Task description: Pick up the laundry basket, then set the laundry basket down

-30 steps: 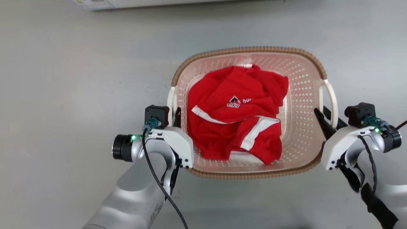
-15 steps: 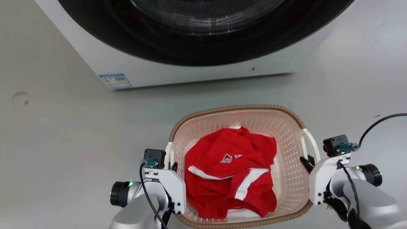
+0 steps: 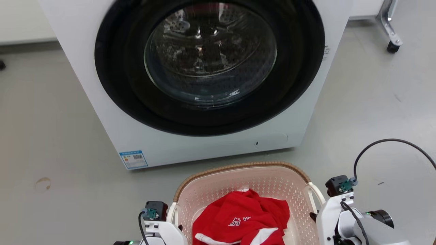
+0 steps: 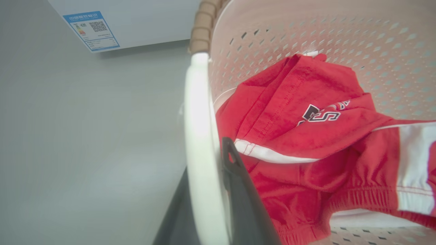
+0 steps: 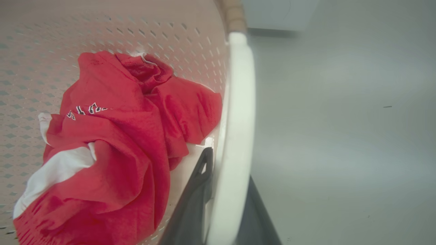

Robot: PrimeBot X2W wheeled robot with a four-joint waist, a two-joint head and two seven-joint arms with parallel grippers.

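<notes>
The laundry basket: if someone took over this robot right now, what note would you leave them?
Grippers: left gripper shut on the laundry basket's left handle, a finger on each side; right gripper shut on the right handle likewise.
Place: basket between the arms, in front of the washing machine, red garment inside.
Done: both handles gripped; basket lifted.
Left: set it down, let go.

1. Place is looking like a laundry test area, prob. a lab rm.
2. Front-load washing machine (image 3: pixel 218 149) w/ energy label (image 3: pixel 133 159) is standing on bare grey floor (image 3: pixel 51 136).
3. A metal leg (image 3: pixel 386 15) w/ caster (image 3: pixel 392 47) is showing at far right.
4. Pink laundry basket (image 3: pixel 238 167) is holding red garment (image 3: pixel 245 217) before it.
</notes>
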